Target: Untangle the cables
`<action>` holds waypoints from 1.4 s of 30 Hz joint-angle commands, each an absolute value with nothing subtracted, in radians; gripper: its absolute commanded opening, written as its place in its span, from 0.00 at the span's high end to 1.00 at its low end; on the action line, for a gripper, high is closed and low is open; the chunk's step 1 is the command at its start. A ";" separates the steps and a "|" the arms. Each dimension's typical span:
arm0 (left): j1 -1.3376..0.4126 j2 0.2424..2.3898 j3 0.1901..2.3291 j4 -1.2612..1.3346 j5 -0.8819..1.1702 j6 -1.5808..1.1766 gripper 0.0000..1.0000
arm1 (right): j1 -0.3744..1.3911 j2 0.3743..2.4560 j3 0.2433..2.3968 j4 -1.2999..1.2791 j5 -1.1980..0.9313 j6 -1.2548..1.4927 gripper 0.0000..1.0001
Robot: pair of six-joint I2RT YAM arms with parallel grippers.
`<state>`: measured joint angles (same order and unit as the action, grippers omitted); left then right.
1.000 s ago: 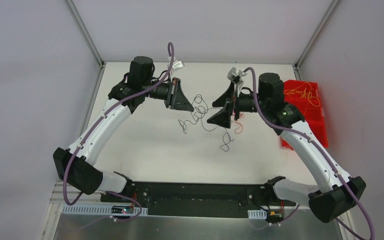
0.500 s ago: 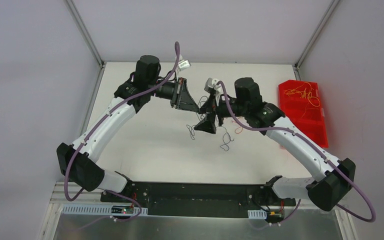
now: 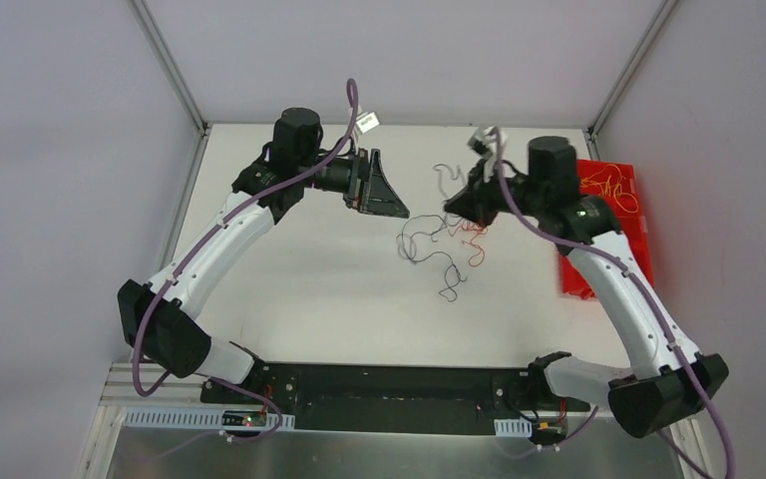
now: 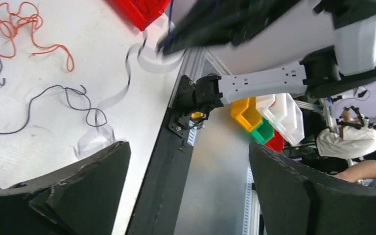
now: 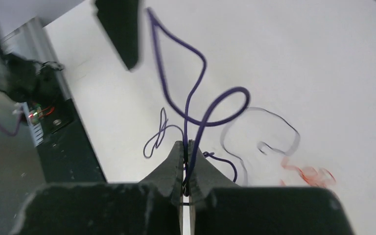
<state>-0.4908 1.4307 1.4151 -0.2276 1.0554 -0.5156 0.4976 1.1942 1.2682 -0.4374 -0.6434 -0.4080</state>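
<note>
Purple cable (image 5: 204,62) thin, looped | R hand (image 5: 185,161) pinching it | L hand (image 4: 188,147) spread | orange cable (image 4: 34,29) kinked

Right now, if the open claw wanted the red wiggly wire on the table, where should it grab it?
Probably its single loose tail, not the curly bunch at the other end. That bit of the red wire lies flat and alone, so the left claw, open now, should come straight down from above, closing across the strand.
</note>
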 commanded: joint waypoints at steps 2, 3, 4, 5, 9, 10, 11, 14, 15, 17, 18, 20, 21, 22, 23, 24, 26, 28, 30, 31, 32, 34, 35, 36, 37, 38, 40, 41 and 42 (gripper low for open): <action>-0.489 1.421 1.414 -0.202 0.990 -0.505 0.01 | 0.161 1.085 1.379 -0.833 -0.730 -0.535 1.00; -0.489 1.416 1.404 -0.218 0.972 -0.486 0.01 | 0.097 1.081 1.392 -0.884 -0.736 -0.561 1.00; -0.488 1.414 1.394 -0.236 0.961 -0.463 0.01 | 0.025 1.085 1.408 -0.928 -0.745 -0.591 1.00; -0.488 1.412 1.389 -0.261 0.954 -0.439 0.01 | -0.044 1.096 1.432 -0.969 -0.744 -0.618 1.00; -0.477 1.405 1.376 -0.344 0.924 -0.362 0.01 | -0.295 1.205 1.567 -1.081 -0.675 -0.671 1.00; -0.471 1.403 1.371 -0.356 0.921 -0.351 0.01 | -0.328 1.235 1.607 -1.111 -0.632 -0.683 1.00; -0.464 1.402 1.365 -0.366 0.921 -0.342 0.01 | -0.356 1.261 1.635 -1.132 -0.586 -0.688 1.00; -0.448 1.399 1.350 -0.381 0.926 -0.328 0.01 | -0.400 1.307 1.691 -1.180 -0.461 -0.733 1.00; -0.445 1.399 1.347 -0.386 0.926 -0.322 0.01 | -0.413 1.314 1.702 -1.194 -0.438 -0.753 1.00; -0.442 1.398 1.350 -0.393 0.941 -0.310 0.01 | -0.430 1.340 1.741 -1.249 -0.395 -0.807 1.00; -0.442 1.398 1.350 -0.394 0.945 -0.305 0.01 | -0.436 1.356 1.758 -1.274 -0.373 -0.830 1.00; -0.442 1.399 1.352 -0.393 0.954 -0.299 0.00 | -0.455 1.391 1.785 -1.311 -0.334 -0.881 1.00; -0.442 1.401 1.354 -0.393 0.957 -0.298 0.00 | -0.468 1.403 1.788 -1.316 -0.327 -0.903 1.00; -0.442 1.403 1.354 -0.393 0.961 -0.298 0.00 | -0.481 1.411 1.786 -1.313 -0.320 -0.922 1.00; -0.442 1.407 1.354 -0.393 0.968 -0.296 0.00 | -0.491 1.419 1.784 -1.306 -0.320 -0.937 1.00; -0.442 1.410 1.355 -0.393 0.976 -0.295 0.00 | -0.499 1.427 1.779 -1.303 -0.315 -0.957 1.00; -0.442 1.416 1.356 -0.393 0.995 -0.292 0.00 | -0.505 1.440 1.762 -1.295 -0.298 -0.996 1.00; -0.441 1.426 1.360 -0.393 1.013 -0.291 0.00 | -0.516 1.443 1.727 -1.268 -0.285 -1.039 1.00; -0.441 1.436 1.367 -0.394 1.018 -0.294 0.00 | -0.531 1.438 1.680 -1.231 -0.274 -1.088 1.00; -0.440 1.441 1.371 -0.395 1.019 -0.294 0.00 | -0.538 1.440 1.659 -1.217 -0.269 -1.122 1.00; -0.440 1.446 1.374 -0.397 1.019 -0.294 0.00 | -0.545 1.442 1.641 -1.203 -0.263 -1.145 1.00; -0.439 1.454 1.376 -0.401 1.016 -0.293 0.00 | -0.559 1.447 1.604 -1.177 -0.255 -1.184 1.00; -0.439 1.457 1.375 -0.402 1.016 -0.293 0.00 | -0.568 1.450 1.592 -1.171 -0.257 -1.207 1.00; -0.438 1.459 1.373 -0.407 1.013 -0.291 0.00 | -0.574 1.453 1.581 -1.170 -0.258 -1.232 1.00; -0.438 1.459 1.370 -0.410 1.010 -0.288 0.00 | -0.581 1.454 1.563 -1.167 -0.256 -1.262 1.00; -0.437 1.459 1.366 -0.413 1.008 -0.284 0.00 | -0.587 1.451 1.540 -1.158 -0.249 -1.292 1.00; -0.434 1.459 1.362 -0.420 1.003 -0.276 0.00 | -0.595 1.442 1.485 -1.136 -0.229 -1.368 1.00; -0.435 1.460 1.361 -0.424 1.002 -0.272 0.00 | -0.596 1.439 1.457 -1.117 -0.214 -1.399 1.00; -0.433 1.460 1.362 -0.427 1.002 -0.269 0.00 | -0.595 1.435 1.432 -1.095 -0.197 -1.428 1.00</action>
